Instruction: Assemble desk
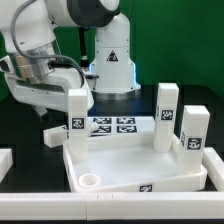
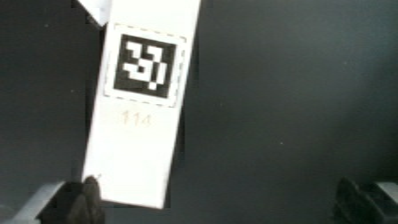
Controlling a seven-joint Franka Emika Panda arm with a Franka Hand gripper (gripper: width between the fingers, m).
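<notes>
Behind the white front rail in the exterior view lies the desk top (image 1: 135, 165), a white rimmed tray resting upside down on the dark table (image 1: 30, 135), with a round socket in its near corner on the exterior view's left and a small tag on its front rim. Three white legs stand upright in its other corners: one (image 1: 76, 115) at the far corner on the exterior view's left, one (image 1: 166, 118) at the far corner on the right, and one (image 1: 192, 130) nearer on the right, each bearing a black-and-white tag. Beyond the top, flat on the table, lies the marker board (image 1: 113, 125). The arm (image 1: 45, 50) leans in from the exterior view's left, its wrist above and just behind the left leg; one finger shows there, left of that leg. In the wrist view a white leg (image 2: 143, 110) with a square tag lies on the dark surface, slightly tilted, and the two dark fingers (image 2: 75, 203) stand wide apart at the frame's edge, open and gripping nothing, the leg's end near one of them.
</notes>
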